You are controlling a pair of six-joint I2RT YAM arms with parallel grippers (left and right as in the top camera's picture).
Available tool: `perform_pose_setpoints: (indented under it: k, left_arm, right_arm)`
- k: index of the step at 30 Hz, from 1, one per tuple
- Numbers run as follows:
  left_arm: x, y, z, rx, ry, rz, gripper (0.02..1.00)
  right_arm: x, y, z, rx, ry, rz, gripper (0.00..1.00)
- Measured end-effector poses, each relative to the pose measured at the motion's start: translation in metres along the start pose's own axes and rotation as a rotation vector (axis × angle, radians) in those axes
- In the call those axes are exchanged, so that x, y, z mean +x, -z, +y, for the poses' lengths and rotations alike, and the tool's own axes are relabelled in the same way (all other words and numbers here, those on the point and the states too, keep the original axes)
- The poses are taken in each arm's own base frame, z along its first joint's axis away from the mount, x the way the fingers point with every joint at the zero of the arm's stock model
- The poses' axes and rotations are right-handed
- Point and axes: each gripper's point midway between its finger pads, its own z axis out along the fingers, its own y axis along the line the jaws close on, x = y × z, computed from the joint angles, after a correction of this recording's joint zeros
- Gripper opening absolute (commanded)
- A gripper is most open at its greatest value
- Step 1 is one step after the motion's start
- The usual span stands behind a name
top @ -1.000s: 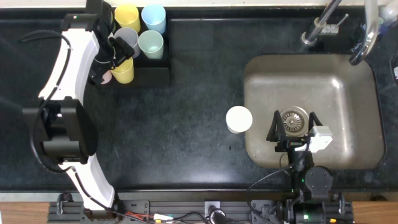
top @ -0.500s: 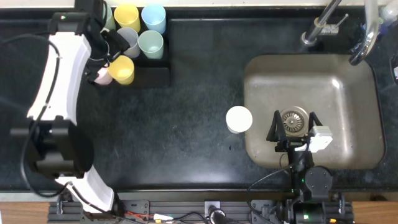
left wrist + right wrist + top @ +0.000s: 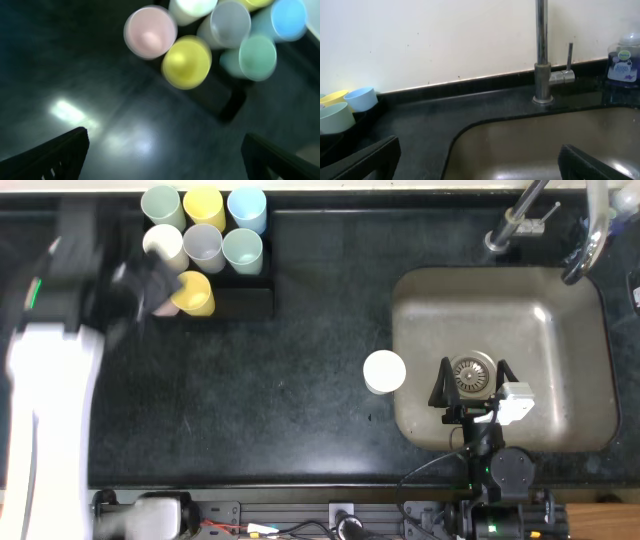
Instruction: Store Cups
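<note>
Black rack (image 3: 245,302) holds round, smooth pastel cups (image 3: 204,242). 1 white cup (image 3: 384,371) stands on the dark counter (image 3: 300,410) beside the steel sink (image 3: 560,310). Left gripper (image 3: 164,135) and right gripper (image 3: 480,145) both gape empty.

The left arm (image 3: 50,400) stands along the left side, its left gripper (image 3: 164,135) apparently raised with fingers spread wide and empty, while the right arm (image 3: 508,470) sits folded near its base, the right gripper (image 3: 472,383) likewise spread and empty.
</note>
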Motion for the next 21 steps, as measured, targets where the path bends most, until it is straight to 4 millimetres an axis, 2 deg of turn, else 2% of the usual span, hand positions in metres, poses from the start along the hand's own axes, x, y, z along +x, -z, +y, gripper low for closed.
perform_pose_setpoints:
  k: [1, 2, 3, 5, 7, 9, 11, 13, 17, 21]
  left_arm:
    - [0.006, 0.015, 0.008, 0.03, -0.03, -0.05, 1.0]
    - [0.021, 0.028, 0.028, 0.071, -0.075, -0.142, 1.0]
    - [0.029, 0.032, 0.036, 0.091, -0.091, -0.191, 1.0]
    - [0.024, 0.028, 0.036, 0.202, -0.105, -0.393, 1.0]
    - [0.024, 0.002, 0.032, 0.324, -0.129, -0.587, 1.0]
    - [0.023, -0.011, 0.026, 0.406, -0.159, -0.731, 1.0]
    - [0.029, -0.013, 0.029, 0.469, -0.202, -0.878, 1.0]
    - [0.036, -0.006, 0.034, 0.492, -0.245, -0.977, 1.0]
    - [0.046, 0.005, 0.042, 0.484, -0.307, -1.039, 1.0]
    - [0.067, -0.02, 0.056, 0.419, -0.36, -0.933, 1.0]
  right_arm:
    - [0.0, 0.0, 0.0, 0.0, 0.0, 0.001, 0.998]
    - [0.0, 0.0, 0.0, 0.0, 0.0, 0.0, 0.998]
    - [0.0, 0.0, 0.0, 0.0, 0.0, 0.002, 0.998]
    - [0.0, 0.0, 0.0, 0.0, 0.0, -0.001, 0.998]
    - [0.0, 0.0, 0.0, 0.0, 0.0, -0.001, 0.998]
    - [0.0, 0.0, 0.0, -0.001, 0.0, -0.001, 0.998]
    - [0.0, 0.0, 0.0, 0.001, 0.0, 0.001, 0.996]
    - [0.0, 0.0, 0.0, 0.0, 0.0, 0.0, 0.998]
    - [0.0, 0.0, 0.0, 0.0, 0.0, 0.0, 0.998]
    - [0.0, 0.0, 0.0, 0.001, 0.0, -0.001, 0.998]
